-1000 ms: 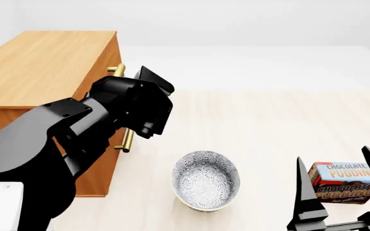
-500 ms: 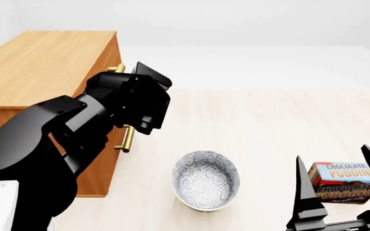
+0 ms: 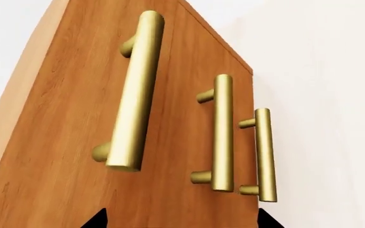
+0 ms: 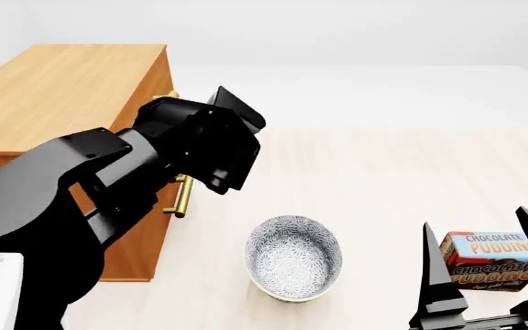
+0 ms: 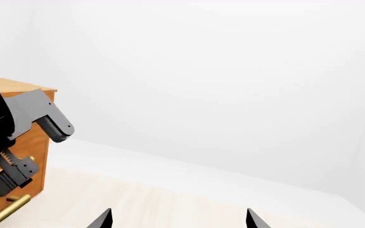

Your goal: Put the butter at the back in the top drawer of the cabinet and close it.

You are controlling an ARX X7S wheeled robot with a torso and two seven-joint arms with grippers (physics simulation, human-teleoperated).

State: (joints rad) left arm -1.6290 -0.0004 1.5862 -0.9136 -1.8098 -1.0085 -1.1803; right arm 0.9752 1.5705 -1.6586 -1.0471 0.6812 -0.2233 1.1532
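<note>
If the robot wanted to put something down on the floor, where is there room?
Plenty of bare pale floor lies beyond the patterned bowl and right of the cabinet. A narrower bare strip runs between the bowl and the chocolate pudding box. It is crowded by the cabinet front, where the left arm hangs before the brass handles.

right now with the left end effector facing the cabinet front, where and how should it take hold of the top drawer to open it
Probably by the top drawer's brass bar handle, at mid-length between its two posts. The bar stands clear of the wood, leaving a gap for a finger behind it. Come straight in at the cabinet front with the left end effector, one finger on each side of the bar, then close and pull outward.
</note>
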